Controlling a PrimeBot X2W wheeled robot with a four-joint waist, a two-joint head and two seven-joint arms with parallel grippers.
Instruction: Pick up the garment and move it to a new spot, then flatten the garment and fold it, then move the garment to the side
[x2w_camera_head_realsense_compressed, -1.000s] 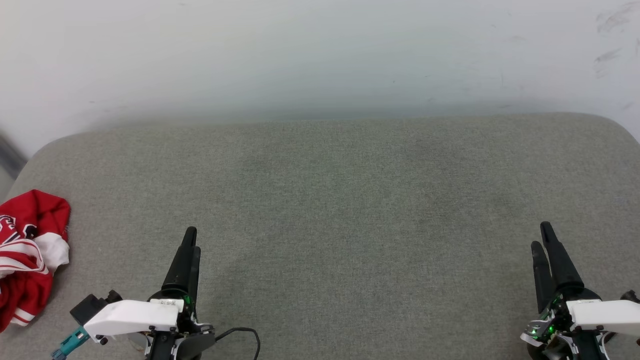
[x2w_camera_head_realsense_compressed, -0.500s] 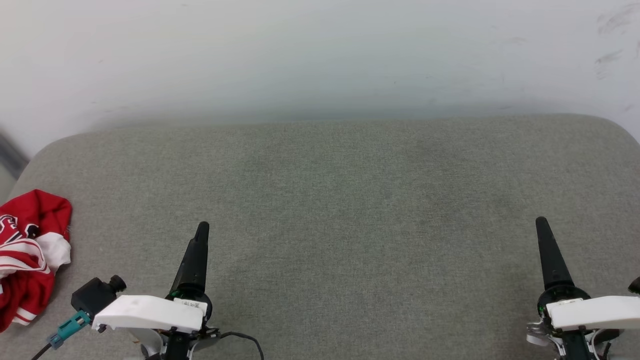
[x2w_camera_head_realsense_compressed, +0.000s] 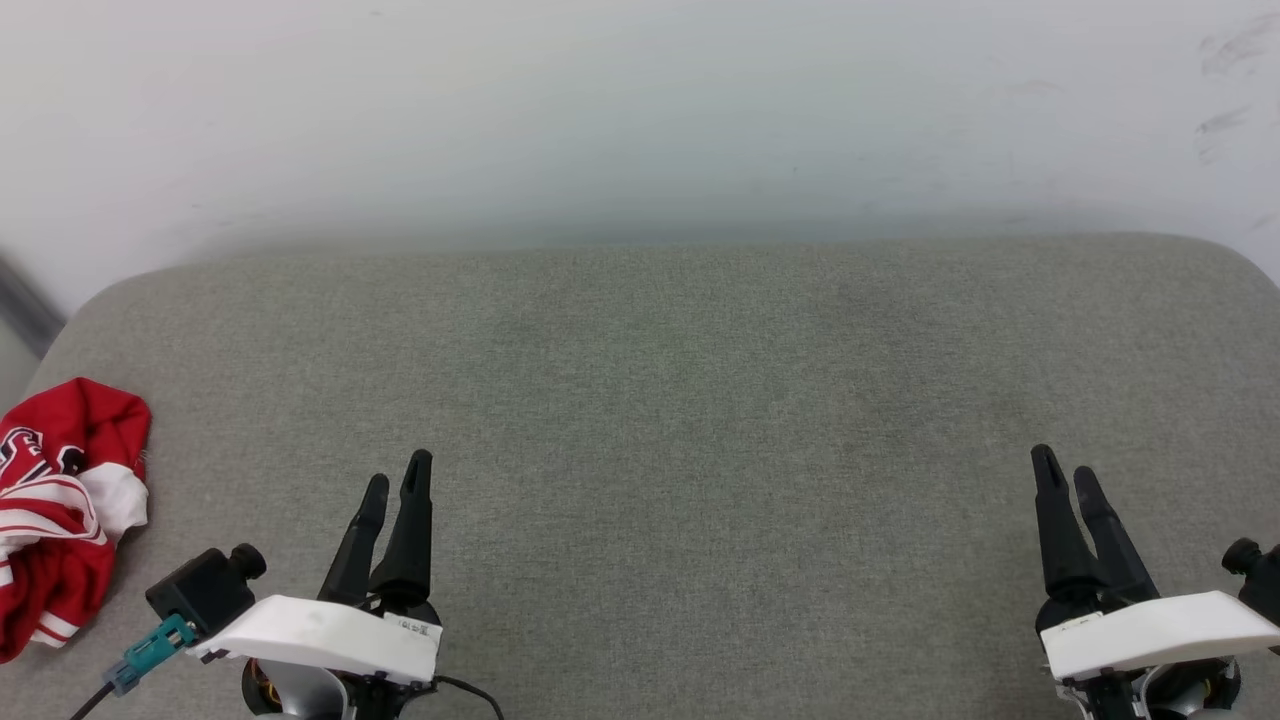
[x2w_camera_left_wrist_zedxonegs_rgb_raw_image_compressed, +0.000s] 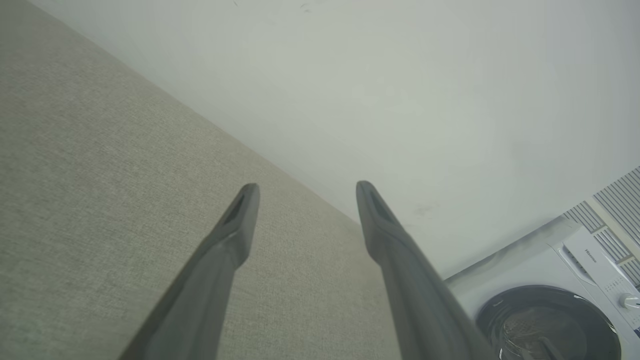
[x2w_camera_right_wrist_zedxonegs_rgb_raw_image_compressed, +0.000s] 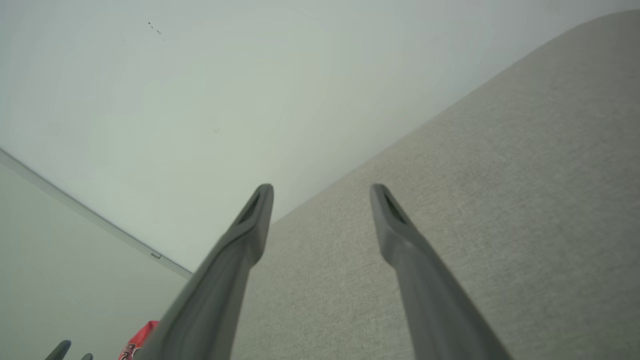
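**Left gripper (x2w_camera_head_realsense_compressed: 398, 470) and right gripper (x2w_camera_head_realsense_compressed: 1060, 463) spread and empty, shirt (x2w_camera_head_realsense_compressed: 60, 500) waiting far left**

Head view: both grippers hover low over the near edge of the grey bench (x2w_camera_head_realsense_compressed: 680, 400). Their fingers are parted with nothing between them, and they point away from the robot toward the wall (x2w_camera_head_realsense_compressed: 640, 100). The shirt lies crumpled at the bench's left edge, well apart from the left gripper and partly cut off by the frame. The pick-up looks not yet begun. To do it well, the left arm should swing out leftward and come down on a raised fold of red cloth rather than a flat patch. It should then close deep enough to catch more than one layer.

Left wrist view: the left gripper (x2w_camera_left_wrist_zedxonegs_rgb_raw_image_compressed: 306, 186) stands open over bare fabric, the wrist rolled so the bench slants across the frame. A washing machine (x2w_camera_left_wrist_zedxonegs_rgb_raw_image_compressed: 550, 320) sits beyond.

Right wrist view: the right gripper (x2w_camera_right_wrist_zedxonegs_rgb_raw_image_compressed: 321, 187) is likewise spread, its wrist rolled the opposite way. A red scrap of the shirt (x2w_camera_right_wrist_zedxonegs_rgb_raw_image_compressed: 140, 342) shows far off at the bottom edge.
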